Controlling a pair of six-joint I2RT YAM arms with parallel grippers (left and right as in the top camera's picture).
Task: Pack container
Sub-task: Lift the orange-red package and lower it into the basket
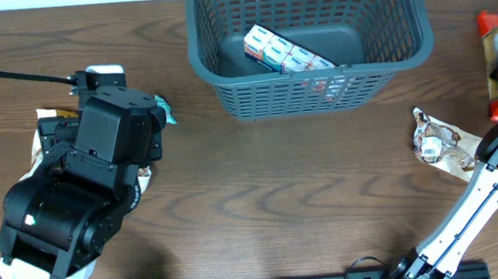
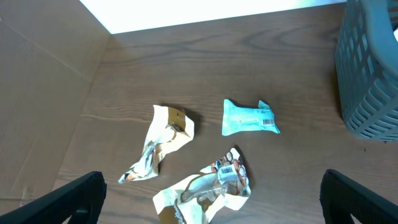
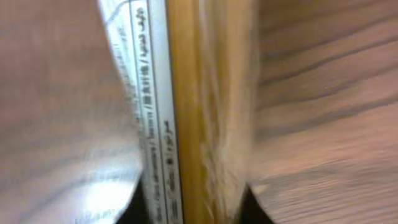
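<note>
Overhead, left wrist, right wrist: we list the holdings as they lie

1. Container (image 1: 227,92): dark grey slotted basket at the far middle of the table (image 1: 280,190), upright. One white-and-blue multipack (image 1: 285,52) lies aslant on its floor.

2. Left gripper (image 2: 211,182): fingers (image 2: 81,196) spread wide at either lower corner of its wrist view, holding nothing. It hangs above three loose items:
- a teal packet (image 2: 249,118), farthest forward
- a crumpled cream wrapper (image 2: 163,142), to the left of the teal one
- a crumpled packet with a barcode (image 2: 214,186), nearest the fingers

From these fingers the container lies ahead and to the right, with only its corner in view. The teal packet's long axis runs across the view, in line with the span between the fingers. We judge that a turn of the wrist would give a surer hold across its narrow width.

3. Right gripper (image 1: 480,150): at the right side, against the red-capped item. Its wrist view is a blur of printed wrapper pressed close to the lens, but the fingers are closed on it. The container lies forward and to the left of this arm.

4. Red-capped item (image 1: 497,66): at the far right edge, too blurred to name.

Neither arm is clearly nearer; bare table lies between each pile and the container. The high rim is the one thing to clear
</note>
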